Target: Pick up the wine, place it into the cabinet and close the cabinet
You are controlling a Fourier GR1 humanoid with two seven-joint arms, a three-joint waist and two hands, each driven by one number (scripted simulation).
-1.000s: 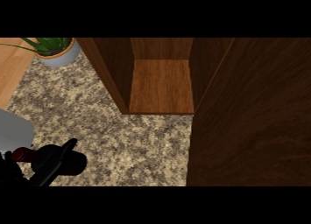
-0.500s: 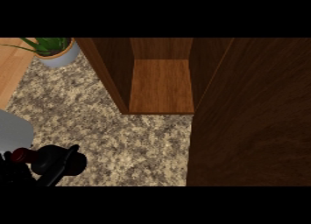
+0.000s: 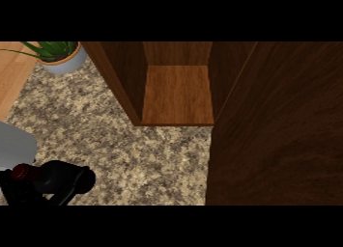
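- Speckled granite counter (image 3: 124, 140) fills the middle of the head view, with a strip of pale wood surface (image 3: 10, 77) at the upper left.
- Low at the left edge sits the wine (image 3: 56, 174), a dark bottle with a reddish cap end pointing left, well apart from the cabinet.
- Open round it is the left hand (image 3: 31, 190); black fingers are still open around the bottle's body, so this hand is not yet gripping the wine. The bottle is still on the counter.
- Above that hand lies a grey object (image 3: 6, 147), cut off by the left edge.
- No right hand shows anywhere in the view.
- Farther out, the cabinet (image 3: 117, 77) stands open at the top centre, its bare wooden shelf (image 3: 178, 94) facing the robot.
- Its door (image 3: 281, 125), a broad dark wood panel, takes up the right side and seems swung wide.
- A potted plant (image 3: 60, 55) stands on the counter just left of the cabinet's side wall.
- Step in hand, as I judge it: the pick-up is not yet made; placing is not yet done.
- Next the bottle must be gripped, travel up and to the right, clear the cabinet's left wall and settle on the shelf; only then can the door be closed.
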